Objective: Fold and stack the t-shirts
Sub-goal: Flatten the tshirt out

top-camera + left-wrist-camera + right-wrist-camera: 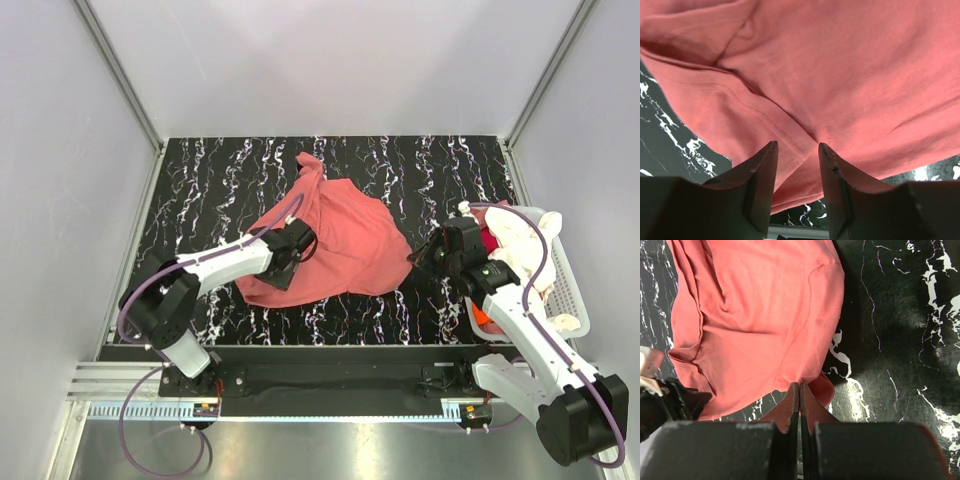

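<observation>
A large salmon-pink t-shirt (pixel 350 245) lies crumpled on the black marble table (pixel 200 180), one corner pointing to the back. My left gripper (pixel 305 241) is over the shirt's left part. In the left wrist view it (pixel 796 150) is open, with the pink cloth (pixel 840 75) lying under and between its fingers. My right gripper (pixel 416 258) is at the shirt's right edge. In the right wrist view it (pixel 799 387) is shut on a pinch of the shirt's hem (pixel 755 305).
A white slatted basket (pixel 572 275) stands at the right table edge, beside my right arm. It holds a cream shirt (pixel 522 240), a red shirt (pixel 491 241) and an orange shirt (pixel 481 318). White walls enclose the table.
</observation>
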Controlling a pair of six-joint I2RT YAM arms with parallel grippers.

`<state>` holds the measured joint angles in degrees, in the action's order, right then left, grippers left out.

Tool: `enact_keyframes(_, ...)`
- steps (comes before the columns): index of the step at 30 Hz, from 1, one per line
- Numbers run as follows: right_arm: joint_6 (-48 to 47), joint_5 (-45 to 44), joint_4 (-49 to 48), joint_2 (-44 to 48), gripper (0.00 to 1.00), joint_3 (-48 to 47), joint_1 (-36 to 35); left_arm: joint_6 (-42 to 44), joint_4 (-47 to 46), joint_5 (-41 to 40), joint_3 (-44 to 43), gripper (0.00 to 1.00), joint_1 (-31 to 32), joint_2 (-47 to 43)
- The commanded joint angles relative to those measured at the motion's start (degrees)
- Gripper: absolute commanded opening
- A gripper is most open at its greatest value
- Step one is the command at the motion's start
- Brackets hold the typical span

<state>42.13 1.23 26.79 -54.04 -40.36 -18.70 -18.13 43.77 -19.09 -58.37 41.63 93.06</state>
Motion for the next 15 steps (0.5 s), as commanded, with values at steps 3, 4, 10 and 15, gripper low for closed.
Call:
enact_keyframes(3, 0.94, 0.79, -1.91, 2.18, 0.00, 0.63, 0.07, 1.96, 0.96, 3.45, -0.60, 0.44, 0.21, 2.74)
enact_keyframes(4, 1.11, 0.87, -1.91, 2.27, 0.00, 0.72, 0.07, 1.52, 1.32, 2.93, -0.95, 0.44, 0.21, 3.61)
enact_keyframes(10, 1.03, 1.23, -1.65, 3.06, 0.00, 0.90, 0.06, 0.55, 2.20, 1.52, -1.22, 0.43, 0.21, 4.50)
enact_keyframes(15, 1.29, 1.14, -1.65, 2.98, 0.00, 0.72, 0.06, -0.15, 2.81, -0.68, -1.84, 0.39, 0.12, 5.91)
